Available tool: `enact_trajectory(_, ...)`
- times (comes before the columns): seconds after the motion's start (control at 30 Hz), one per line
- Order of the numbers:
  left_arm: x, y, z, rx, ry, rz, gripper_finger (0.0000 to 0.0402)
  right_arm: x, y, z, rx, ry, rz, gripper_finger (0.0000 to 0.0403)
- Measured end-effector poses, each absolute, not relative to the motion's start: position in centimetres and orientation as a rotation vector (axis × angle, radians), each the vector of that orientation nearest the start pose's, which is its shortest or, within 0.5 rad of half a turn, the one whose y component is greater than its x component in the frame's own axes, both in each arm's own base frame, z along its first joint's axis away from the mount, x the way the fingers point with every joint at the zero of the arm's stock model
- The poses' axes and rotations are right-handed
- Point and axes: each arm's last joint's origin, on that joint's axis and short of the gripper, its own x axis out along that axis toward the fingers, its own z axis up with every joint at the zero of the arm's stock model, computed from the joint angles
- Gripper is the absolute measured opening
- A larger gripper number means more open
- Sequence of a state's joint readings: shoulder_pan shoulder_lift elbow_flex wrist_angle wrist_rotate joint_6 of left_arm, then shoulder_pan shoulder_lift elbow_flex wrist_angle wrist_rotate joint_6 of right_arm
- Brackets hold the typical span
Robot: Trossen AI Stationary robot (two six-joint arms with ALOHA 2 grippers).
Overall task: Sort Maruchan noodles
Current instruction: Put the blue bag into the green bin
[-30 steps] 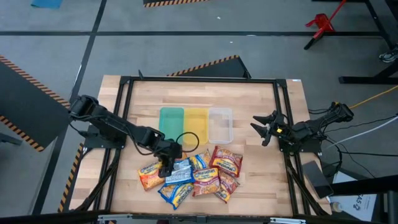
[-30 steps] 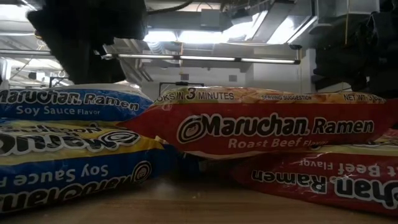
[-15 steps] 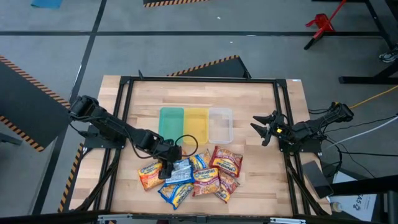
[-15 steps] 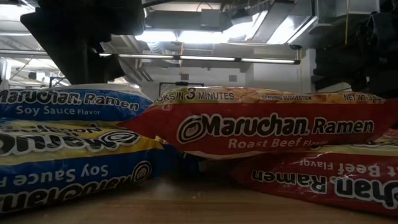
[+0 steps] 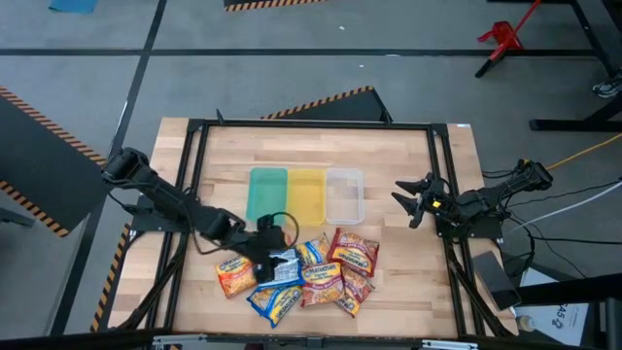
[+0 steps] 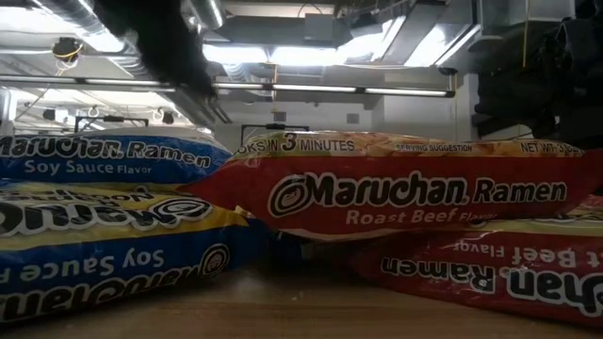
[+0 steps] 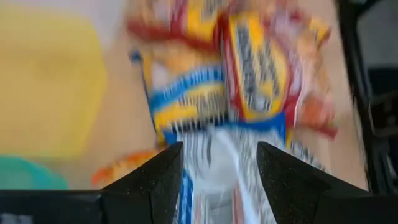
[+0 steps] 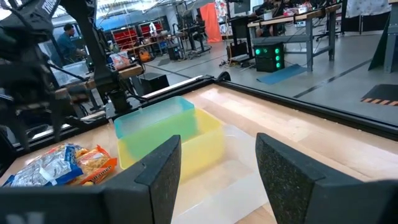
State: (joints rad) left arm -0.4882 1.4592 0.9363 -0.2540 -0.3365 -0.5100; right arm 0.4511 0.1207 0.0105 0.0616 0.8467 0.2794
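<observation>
Reaching over the near-left part of the heap, the left gripper [image 5: 264, 255] hangs with its jaws spread either side of a blue packet [image 7: 214, 163], and nothing is pinched as far as the blurred wrist view shows. The noodles [image 5: 303, 272] lie in a loose overlapping pile on the near half of the surface [image 5: 389, 282], just in front of the green tray [image 5: 266, 190], the yellow tray [image 5: 305, 191] and the clear tray [image 5: 344, 193], which stand in a row touching each other and look empty. To do this pick well, I judge the jaws should drop onto a free edge of the top blue packet, close on crinkled film rather than the brittle block, and lift slowly so neighbours that overlap it slide off instead of riding along. Further right, the right gripper [image 5: 412, 201] waits beside the clear tray, jaws spread and empty. Pale wood planks make the surface, framed by black rails; beyond it are grey floor with hazard striping, workbenches, and a person [image 8: 64, 37] far off.
</observation>
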Motion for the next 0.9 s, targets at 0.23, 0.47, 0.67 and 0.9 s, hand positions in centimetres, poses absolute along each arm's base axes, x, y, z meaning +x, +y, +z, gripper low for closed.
enact_trajectory(0.23, 24.7, -15.8, 25.0, -0.007, 0.543, 0.092, 0.0199, 9.5, 2.2, 16.4, 0.245, -0.017, -0.409, 0.0193)
enact_trajectory(0.47, 24.5, -16.3, 24.9, 0.033, 0.537, 0.084, 0.0199, 9.4, 2.1, 16.4, 0.242, -0.02, -0.435, 0.0193)
enact_trajectory(0.67, 24.9, -15.9, 25.1, 0.014, 0.502, 0.139, 0.0198, 9.4, 2.0, 16.3, 0.241, -0.021, -0.449, 0.0193)
enact_trajectory(0.9, 25.5, -15.0, 24.8, -0.062, 0.557, 0.093, 0.021, 9.4, 2.0, 16.3, 0.24, -0.022, -0.454, 0.0193)
